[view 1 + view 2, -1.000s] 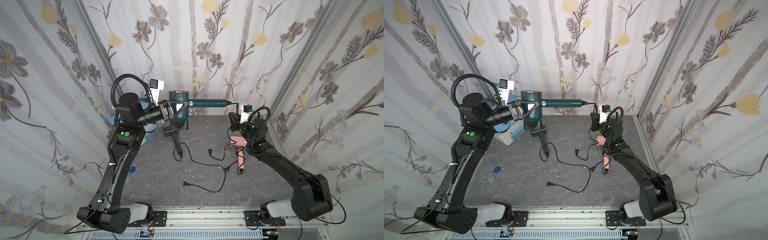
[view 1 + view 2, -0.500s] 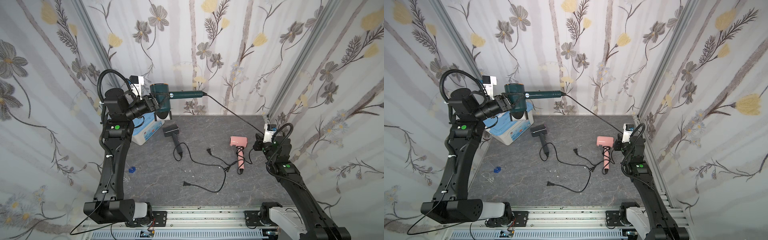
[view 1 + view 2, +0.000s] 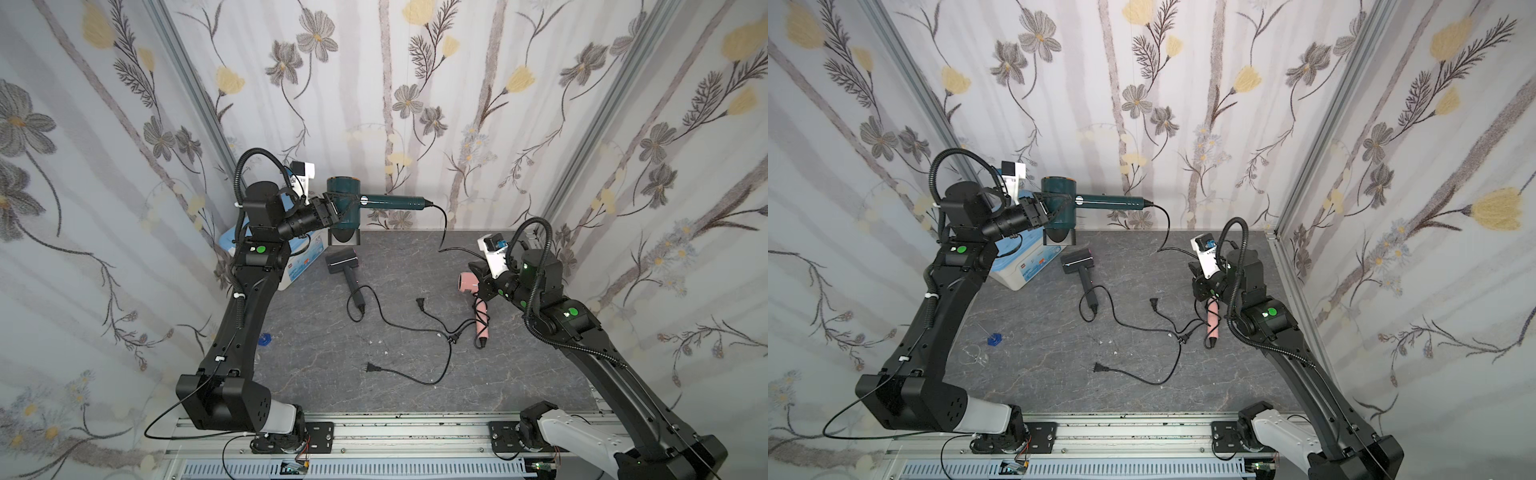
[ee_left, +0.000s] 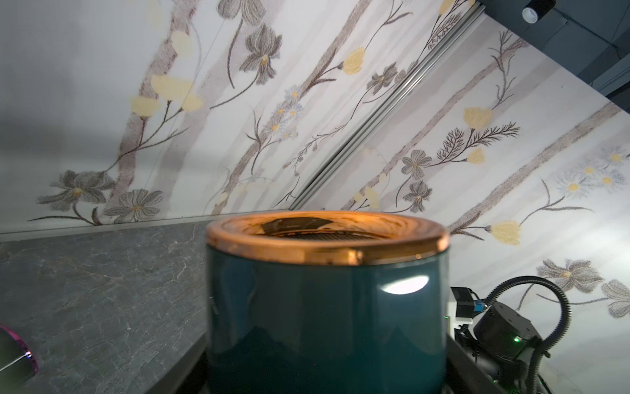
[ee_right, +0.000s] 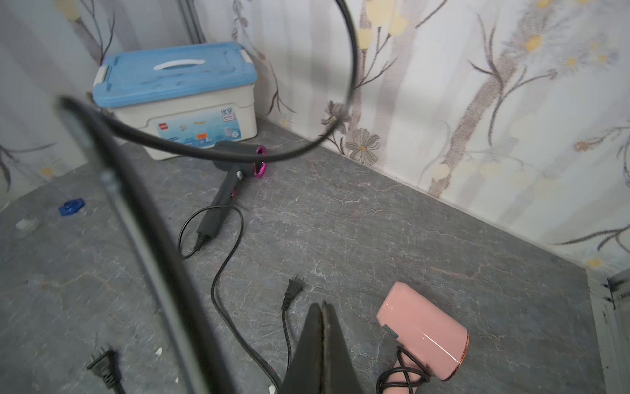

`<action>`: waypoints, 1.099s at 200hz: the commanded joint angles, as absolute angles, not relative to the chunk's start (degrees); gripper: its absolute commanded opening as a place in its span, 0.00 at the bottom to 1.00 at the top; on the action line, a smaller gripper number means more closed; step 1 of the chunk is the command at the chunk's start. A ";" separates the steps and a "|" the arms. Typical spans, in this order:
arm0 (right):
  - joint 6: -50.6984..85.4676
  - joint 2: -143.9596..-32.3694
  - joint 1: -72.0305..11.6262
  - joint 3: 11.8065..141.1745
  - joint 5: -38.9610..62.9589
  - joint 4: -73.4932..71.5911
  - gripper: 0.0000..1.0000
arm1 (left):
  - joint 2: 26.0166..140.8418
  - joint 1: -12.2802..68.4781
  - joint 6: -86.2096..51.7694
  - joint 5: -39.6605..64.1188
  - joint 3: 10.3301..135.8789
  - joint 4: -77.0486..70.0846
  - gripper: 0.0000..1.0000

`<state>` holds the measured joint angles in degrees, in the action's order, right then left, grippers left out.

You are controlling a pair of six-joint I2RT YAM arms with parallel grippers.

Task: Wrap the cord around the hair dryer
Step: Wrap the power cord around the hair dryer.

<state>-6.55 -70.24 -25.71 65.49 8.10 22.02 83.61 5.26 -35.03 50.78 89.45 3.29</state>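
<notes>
Left gripper (image 3: 332, 210) is clamped on the barrel of the teal hair dryer (image 3: 345, 198) and holds it in the air near the back wall, above the far left part of the counter (image 3: 415, 382). The dryer's handle sticks out level toward the robot's right. Its nozzle points down at the counter. In the left wrist view the teal barrel (image 4: 324, 300) fills the foreground, copper-rimmed end up.

The cord (image 3: 444, 226) leaves the end of the handle, drops in a slack curve and runs across to the right gripper (image 3: 478, 272). None of it is wound on the dryer. The right gripper hovers low over the right side of the counter, and in the right wrist view it (image 5: 322, 327) has its jaws pressed flat together. A loop of the cord (image 5: 351, 68) swings past close to that camera. Whether the cord is pinched between the jaws cannot be made out.

A black hair dryer (image 3: 341, 262) and a pink hair dryer (image 5: 422, 331) lie on the counter, the black one's cord loose, the pink one's wound around its handle. The pink one lies just beside the right gripper. A blue-lidded box (image 5: 177, 71) stands in the far left corner.
</notes>
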 commanded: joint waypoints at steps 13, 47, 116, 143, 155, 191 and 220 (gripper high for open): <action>-16.12 -75.62 -35.99 75.05 -2.15 38.99 0.00 | 87.43 7.90 -27.96 51.94 89.86 1.89 0.00; -19.01 -81.63 -39.64 84.82 -14.68 45.82 0.00 | 91.12 12.62 -19.38 57.28 90.70 8.98 0.00; -29.54 -95.27 -33.12 102.75 -19.78 47.82 0.00 | 88.42 18.29 -3.83 71.44 88.18 22.86 0.00; -31.00 -99.27 -27.02 106.73 -11.25 46.06 0.00 | 86.25 19.91 -5.77 78.46 84.72 17.07 0.00; -30.38 -100.59 -24.83 107.03 -4.73 44.50 0.00 | 85.44 20.53 -9.45 79.88 83.67 10.61 0.00; -25.84 -105.42 -20.47 103.84 16.49 40.30 0.00 | 87.65 20.60 -25.87 79.69 81.78 -11.08 0.00; -20.63 -107.06 -18.61 97.63 26.64 34.35 0.00 | 91.38 20.48 -41.77 75.67 82.86 -28.33 0.00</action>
